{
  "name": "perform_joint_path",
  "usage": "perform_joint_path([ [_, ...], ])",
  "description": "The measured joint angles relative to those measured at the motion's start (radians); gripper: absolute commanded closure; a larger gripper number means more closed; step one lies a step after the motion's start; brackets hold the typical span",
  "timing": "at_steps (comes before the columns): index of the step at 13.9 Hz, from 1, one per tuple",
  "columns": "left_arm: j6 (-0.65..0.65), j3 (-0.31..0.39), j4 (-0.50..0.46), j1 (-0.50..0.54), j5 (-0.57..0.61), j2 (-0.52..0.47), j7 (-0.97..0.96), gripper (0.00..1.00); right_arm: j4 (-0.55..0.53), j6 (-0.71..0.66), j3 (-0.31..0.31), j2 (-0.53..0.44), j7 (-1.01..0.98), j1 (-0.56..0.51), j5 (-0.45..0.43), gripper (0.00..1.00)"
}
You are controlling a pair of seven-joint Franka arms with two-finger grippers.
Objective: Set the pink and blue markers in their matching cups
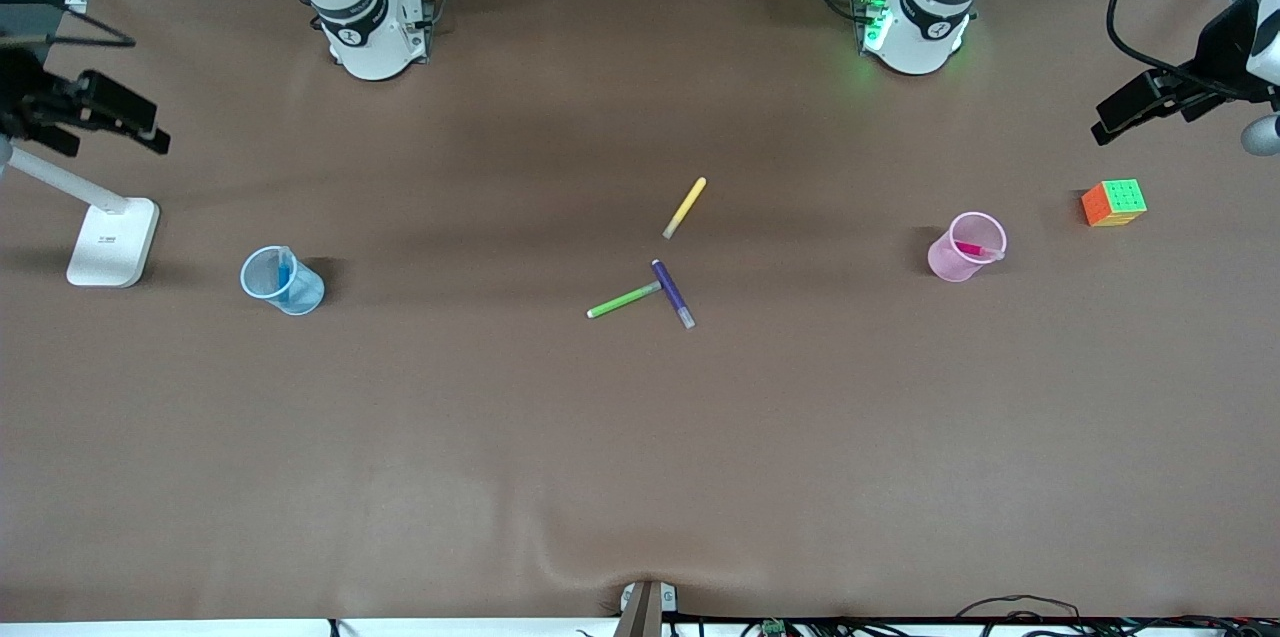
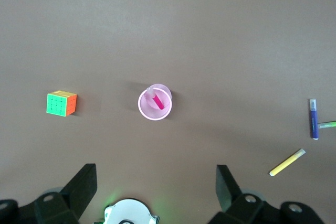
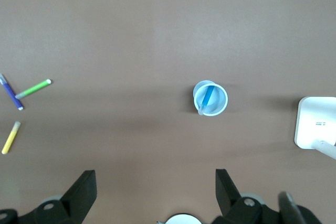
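The pale pink cup [image 1: 963,249] stands upright toward the left arm's end of the table, with the hot pink marker [image 1: 975,249] leaning inside it. The left wrist view shows the same cup [image 2: 155,103] and marker [image 2: 156,102]. The pale blue cup [image 1: 281,282] stands toward the right arm's end and holds the bright blue marker [image 1: 285,271]. The right wrist view shows that cup [image 3: 210,98] and marker [image 3: 208,95]. My left gripper [image 2: 156,174] is open and empty, high over the table near its own base. My right gripper [image 3: 156,179] is open and empty, likewise high near its base.
A yellow pen [image 1: 685,207], a green pen [image 1: 623,300] and a purple pen [image 1: 673,293] lie mid-table; the green and purple ones touch. A colour cube [image 1: 1113,203] sits beside the pink cup. A white lamp base [image 1: 112,242] stands beside the blue cup.
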Motion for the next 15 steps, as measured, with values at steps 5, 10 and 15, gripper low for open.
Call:
perform_joint_path([
  [5, 0.008, 0.324, 0.0, -0.311, 0.0, 0.0, 0.031, 0.0, -0.047, 0.037, -0.01, -0.038, -0.088, -0.002, -0.034, 0.0],
  [10, -0.015, 0.362, -0.018, -0.34, 0.0, 0.0, 0.066, 0.0, -0.043, 0.05, -0.013, -0.037, -0.101, -0.053, -0.04, 0.0],
  [15, -0.016, 0.343, 0.014, -0.354, 0.0, 0.001, 0.066, 0.0, -0.043, 0.049, -0.005, -0.037, -0.107, -0.069, -0.039, 0.0],
])
